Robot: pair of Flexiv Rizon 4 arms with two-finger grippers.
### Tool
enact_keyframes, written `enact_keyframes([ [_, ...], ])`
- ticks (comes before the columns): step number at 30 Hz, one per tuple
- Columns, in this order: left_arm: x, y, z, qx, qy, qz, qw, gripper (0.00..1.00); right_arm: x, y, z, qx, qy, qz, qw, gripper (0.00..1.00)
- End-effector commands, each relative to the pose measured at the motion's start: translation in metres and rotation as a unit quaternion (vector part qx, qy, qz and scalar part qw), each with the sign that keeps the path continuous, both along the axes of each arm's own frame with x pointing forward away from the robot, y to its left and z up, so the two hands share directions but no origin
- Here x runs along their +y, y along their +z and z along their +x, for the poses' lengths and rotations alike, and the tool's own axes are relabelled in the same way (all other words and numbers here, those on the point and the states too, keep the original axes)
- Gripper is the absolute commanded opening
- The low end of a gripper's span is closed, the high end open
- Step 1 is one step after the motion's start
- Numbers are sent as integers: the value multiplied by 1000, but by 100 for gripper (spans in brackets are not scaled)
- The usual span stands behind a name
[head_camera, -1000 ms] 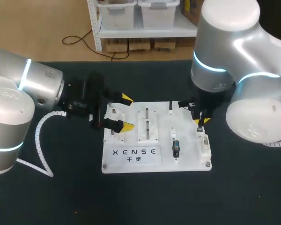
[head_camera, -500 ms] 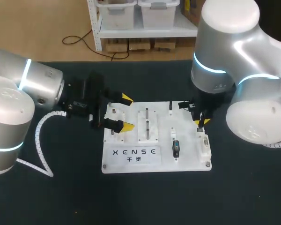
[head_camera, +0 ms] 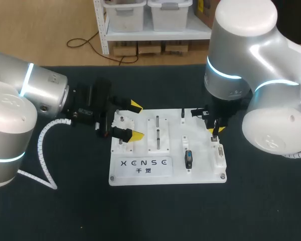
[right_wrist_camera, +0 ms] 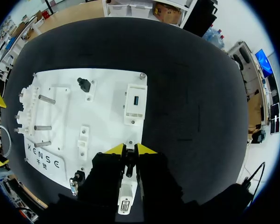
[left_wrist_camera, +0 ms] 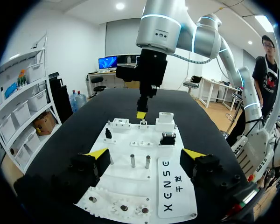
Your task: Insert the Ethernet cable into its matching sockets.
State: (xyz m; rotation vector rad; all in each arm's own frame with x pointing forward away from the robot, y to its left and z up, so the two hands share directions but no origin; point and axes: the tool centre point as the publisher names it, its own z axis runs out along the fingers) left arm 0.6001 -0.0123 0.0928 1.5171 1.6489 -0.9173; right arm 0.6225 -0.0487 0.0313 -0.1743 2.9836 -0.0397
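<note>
Your right gripper [right_wrist_camera: 130,150] pinches a dark plug [right_wrist_camera: 129,161] at the board's [head_camera: 203,168] right edge; your left gripper [left_wrist_camera: 144,155] gapes wide, empty, over its left edge.

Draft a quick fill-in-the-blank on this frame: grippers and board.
1. The left gripper is ___ at the white board's edge.
2. The right gripper is ___ on a small connector.
3. The board lies on a ___ table.
Missing words: open; shut; black.
</note>
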Motion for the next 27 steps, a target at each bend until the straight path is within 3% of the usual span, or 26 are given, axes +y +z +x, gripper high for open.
enact_keyframes([
  [1,1,-1,0,-1,-1,-2,1000,100,0,-2,-1,-2,1,0,1000,0],
  [27,1,-1,0,-1,-1,-2,1000,100,2,-7,-2,6,5,-3,1000,0],
])
